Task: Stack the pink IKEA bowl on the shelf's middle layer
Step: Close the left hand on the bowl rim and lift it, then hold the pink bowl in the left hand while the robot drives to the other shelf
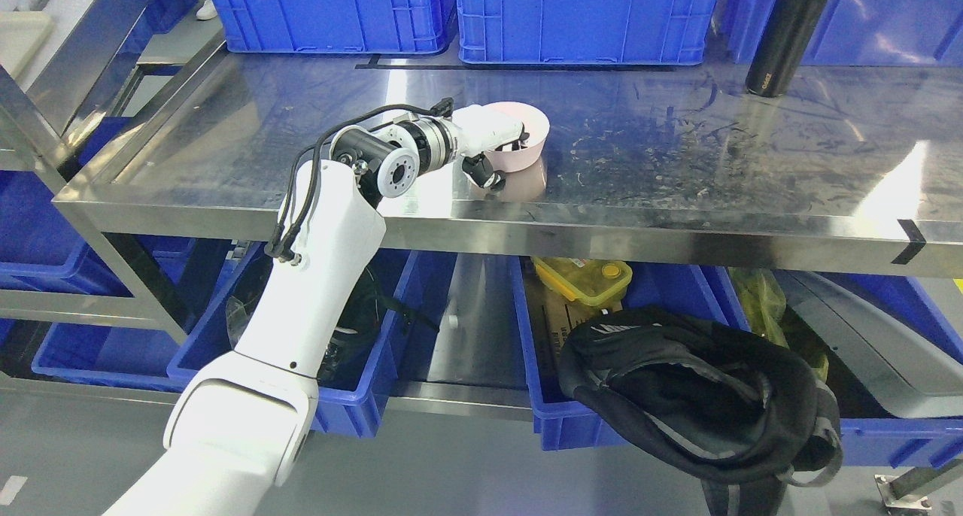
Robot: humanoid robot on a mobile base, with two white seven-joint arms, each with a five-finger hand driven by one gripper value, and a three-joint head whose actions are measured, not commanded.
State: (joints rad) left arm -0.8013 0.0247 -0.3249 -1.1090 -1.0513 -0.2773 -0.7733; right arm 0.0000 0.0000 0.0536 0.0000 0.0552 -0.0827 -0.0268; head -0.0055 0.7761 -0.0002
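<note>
A pink bowl (524,136) sits on the steel shelf (677,162) near its front edge, left of the middle, with its reflection showing below it. My left hand (502,146) reaches over the shelf from the lower left and grips the bowl's near-left rim. Fingers go over the rim into the bowl, and a dark thumb tip (481,171) presses its outside wall. The bowl looks slightly tilted. No second pink bowl shows. The right arm is out of the picture.
Blue crates (587,19) line the back of the shelf. A black bottle (786,38) stands at the back right. Below the shelf are blue bins, a yellow lunch box (583,279) and a black bag (692,388). A steel frame (68,87) stands left.
</note>
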